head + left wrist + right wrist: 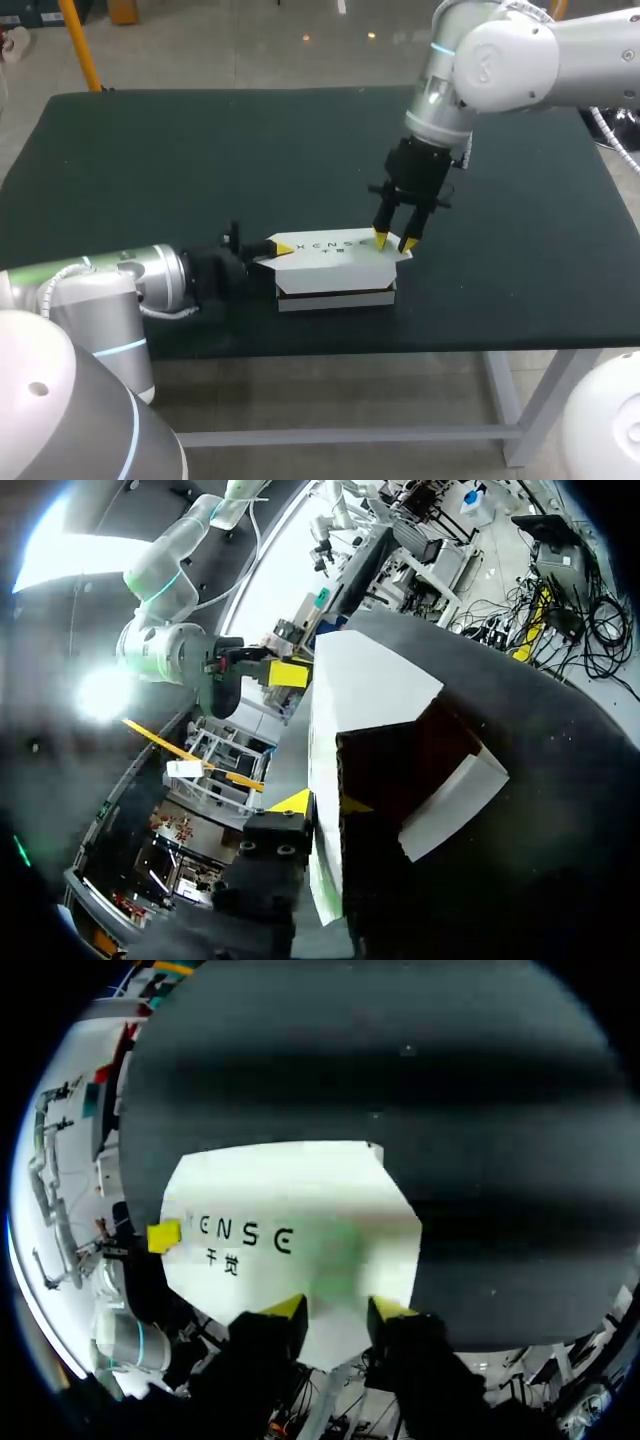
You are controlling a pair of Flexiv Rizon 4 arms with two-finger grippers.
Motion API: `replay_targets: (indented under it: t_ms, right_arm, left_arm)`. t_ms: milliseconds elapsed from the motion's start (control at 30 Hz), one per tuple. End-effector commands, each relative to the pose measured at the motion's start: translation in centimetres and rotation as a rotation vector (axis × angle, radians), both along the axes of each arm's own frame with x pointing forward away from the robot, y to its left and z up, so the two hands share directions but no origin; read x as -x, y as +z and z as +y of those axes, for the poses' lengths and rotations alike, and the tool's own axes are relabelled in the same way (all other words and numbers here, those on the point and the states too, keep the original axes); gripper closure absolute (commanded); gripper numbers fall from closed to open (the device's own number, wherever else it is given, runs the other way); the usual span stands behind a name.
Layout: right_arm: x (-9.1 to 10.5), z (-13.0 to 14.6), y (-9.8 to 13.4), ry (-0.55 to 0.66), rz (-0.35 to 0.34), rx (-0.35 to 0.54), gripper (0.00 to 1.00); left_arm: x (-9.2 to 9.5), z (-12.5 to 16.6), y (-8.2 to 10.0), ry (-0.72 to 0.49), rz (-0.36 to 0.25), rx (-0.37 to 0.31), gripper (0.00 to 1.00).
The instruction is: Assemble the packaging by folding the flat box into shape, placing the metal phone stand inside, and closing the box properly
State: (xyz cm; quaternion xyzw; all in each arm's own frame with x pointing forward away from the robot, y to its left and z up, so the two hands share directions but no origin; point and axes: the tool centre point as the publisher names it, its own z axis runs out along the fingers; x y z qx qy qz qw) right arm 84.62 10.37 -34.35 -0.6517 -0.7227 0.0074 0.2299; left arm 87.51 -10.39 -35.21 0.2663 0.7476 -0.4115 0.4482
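Note:
A white box with dark side bands lies near the table's front edge, its printed lid down over it. My right gripper comes from above and stands open, both yellow tips resting on the lid's right end. My left gripper lies low at the box's left end, where the lid's edge runs into it. From there the lid looks slightly raised over the dark inside. The metal phone stand shows in no view.
The dark green table stretches bare behind and to both sides of the box. Its front edge runs just below the box. My left arm lies along that front edge.

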Motion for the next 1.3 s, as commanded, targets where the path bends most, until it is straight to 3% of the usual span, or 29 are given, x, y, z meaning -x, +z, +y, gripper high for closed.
replay_targets:
  t_ms: [33, 400, 767, 933, 1100, 1200, 1300]
  right_arm:
    - [0.1, 0.1, 0.0, -0.002, -0.001, 0.004, 0.56]
    - [0.1, 0.0, -0.1, -0.004, -0.001, 0.009, 0.56]
    - [0.0, 0.0, -0.1, -0.003, -0.002, 0.012, 0.56]
    - [0.0, 0.0, -0.1, -0.005, -0.005, 0.015, 0.56]
    - [0.1, 0.0, -0.1, -0.005, -0.009, 0.016, 0.56]
    - [0.1, 0.0, -0.2, -0.004, -0.011, 0.018, 0.56]
    - [0.2, 0.1, -0.2, -0.004, -0.014, 0.020, 0.56]
  left_arm:
    - [0.2, 0.1, -0.3, 0.006, -0.009, 0.009, 0.74]
    - [0.6, 0.7, 0.0, 0.015, -0.020, 0.029, 0.71]
    - [1.1, 2.6, 0.7, 0.060, -0.034, 0.028, 0.75]
    - [1.5, 4.0, 0.6, 0.092, -0.011, -0.001, 0.67]
    - [2.3, 5.9, 0.9, 0.121, 0.008, -0.023, 0.66]
    - [2.5, 6.9, 1.4, 0.131, 0.053, -0.030, 0.64]
    - [2.7, 7.9, 1.9, 0.125, 0.106, -0.030, 0.68]
